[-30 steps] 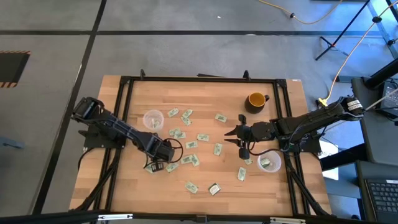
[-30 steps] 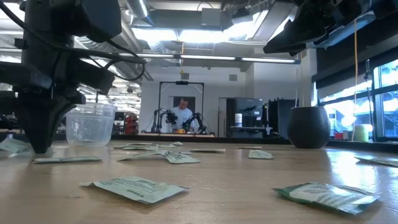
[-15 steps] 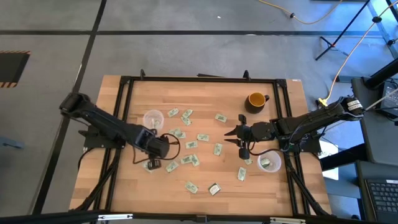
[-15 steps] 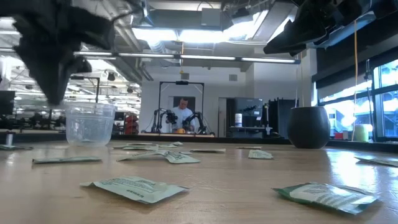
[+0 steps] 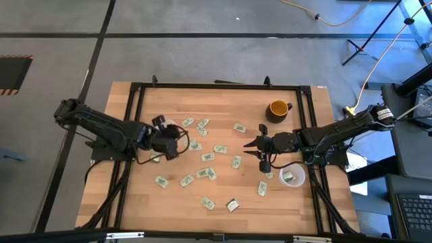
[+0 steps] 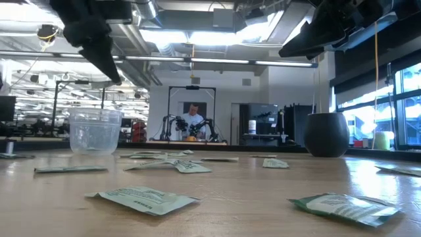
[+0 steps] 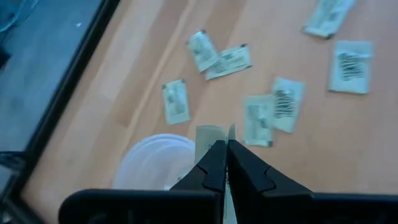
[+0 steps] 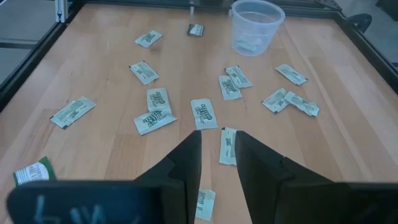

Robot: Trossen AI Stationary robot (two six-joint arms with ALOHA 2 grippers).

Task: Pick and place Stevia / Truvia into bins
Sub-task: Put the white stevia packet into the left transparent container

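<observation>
Stevia packets (image 5: 208, 156), small pale green and white rectangles, lie scattered flat across the middle of the wooden table (image 5: 297, 209), spreading from near the left cup toward the front edge. Two clear plastic cups serve as bins: the left cup (image 5: 167, 128) stands toward the table's left side, and the right cup (image 5: 291, 177) stands near the right edge with at least one packet already inside. A black mug, yellow-orange inside (image 5: 277, 108), sits near the back right corner, apart from the work. The left gripper (image 5: 160, 122) hangs raised directly over the left cup, its fingers pressed together on one pale packet (image 7: 209, 136), which shows just beyond the fingertips above the cup's rim in the left wrist view; it is held there most likely so that the packet falls into the cup once released. The right gripper (image 5: 249, 145) waits over the table's right-centre, near the mug and the right cup, its fingers parted a little and holding nothing, pointing toward loose packets. Far across the room behind the table, a person is visible.
</observation>
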